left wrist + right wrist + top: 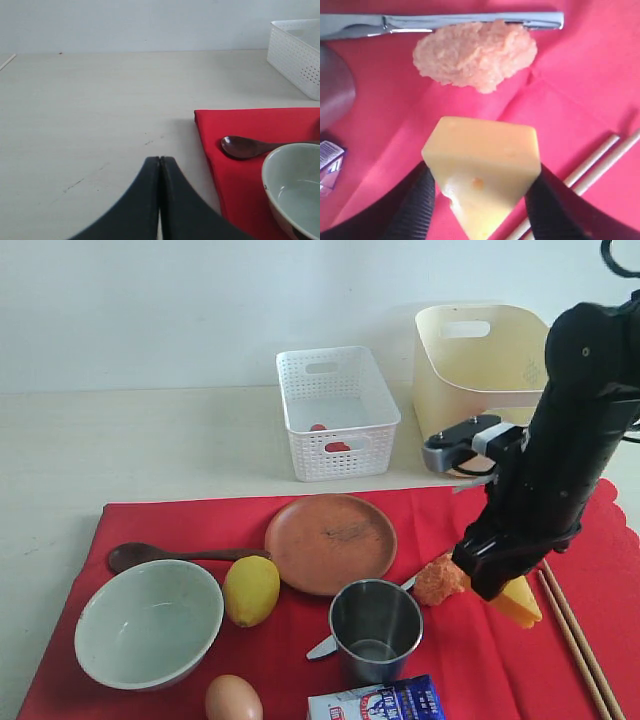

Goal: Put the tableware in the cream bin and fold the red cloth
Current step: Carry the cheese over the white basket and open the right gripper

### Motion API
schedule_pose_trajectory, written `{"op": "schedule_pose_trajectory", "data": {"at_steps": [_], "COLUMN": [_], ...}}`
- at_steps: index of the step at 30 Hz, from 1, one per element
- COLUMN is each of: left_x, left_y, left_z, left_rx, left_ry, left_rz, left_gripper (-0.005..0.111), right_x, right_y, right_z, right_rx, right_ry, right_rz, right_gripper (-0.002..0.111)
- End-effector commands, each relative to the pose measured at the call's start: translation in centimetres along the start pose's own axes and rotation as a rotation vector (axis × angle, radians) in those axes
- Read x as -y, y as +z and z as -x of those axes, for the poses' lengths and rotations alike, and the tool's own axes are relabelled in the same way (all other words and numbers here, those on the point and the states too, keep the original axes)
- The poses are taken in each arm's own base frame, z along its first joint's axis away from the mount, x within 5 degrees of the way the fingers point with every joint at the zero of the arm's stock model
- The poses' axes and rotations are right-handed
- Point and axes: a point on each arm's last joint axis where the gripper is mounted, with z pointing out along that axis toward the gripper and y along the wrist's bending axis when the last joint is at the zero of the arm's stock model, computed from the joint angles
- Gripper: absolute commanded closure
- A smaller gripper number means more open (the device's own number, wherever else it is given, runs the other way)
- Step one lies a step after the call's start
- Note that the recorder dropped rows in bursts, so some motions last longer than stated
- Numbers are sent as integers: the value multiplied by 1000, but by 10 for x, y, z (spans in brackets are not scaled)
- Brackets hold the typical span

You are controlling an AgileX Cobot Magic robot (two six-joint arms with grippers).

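Yellow cheese wedge [480,150] clamped between right end effector [484,175] fingers, over red scalloped cloth [470,660] | left end effector [160,162] closed, empty, above counter [75,100] | steel cup [376,625], terracotta round plate [330,543] lie on cloth; cream plastic bin [470,370] upper right | we judge: clearing food first; next, lift cheese clear of the cloth.

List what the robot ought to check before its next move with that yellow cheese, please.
1. Right gripper pressed against both sides of the cheese wedge: ok.
2. Cheese lifted off the red cloth: cannot tell.
3. Chopsticks beside the cheese, outside the grip: ok.
4. Orange crumbly lump and knife clear of the grip: ok.
5. White lattice basket open on top, should food go there: ok.
6. Left gripper shut, over bare table, away from the work: ok.
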Motion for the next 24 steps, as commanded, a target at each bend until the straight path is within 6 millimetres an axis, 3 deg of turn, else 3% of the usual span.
{"op": "schedule_pose_trajectory", "data": {"at_steps": [1,5,10,15,18,24], "left_x": [0,0,0,0,0,0], "left_y": [0,0,0,0,0,0], "left_z": [0,0,0,0,0,0], "left_rx": [11,11,11,11,11,11], "left_ry": [0,0,0,0,0,0], "left_rz": [2,2,2,2,2,2], "left_gripper": [107,107,107,107,107,107], "right_x": [-5,-13,-18,-25,-21,-12], "right_y": [-34,-70,-84,-95,-104,-115], "right_z": [0,-6,-2,15,25,63], "right_rx": [158,328,462,679,806,857], "right_ry": [3,11,9,10,24,22], "right_rz": [-28,-42,-13,71,31,27], "right_gripper": [108,108,108,108,108,108]}}
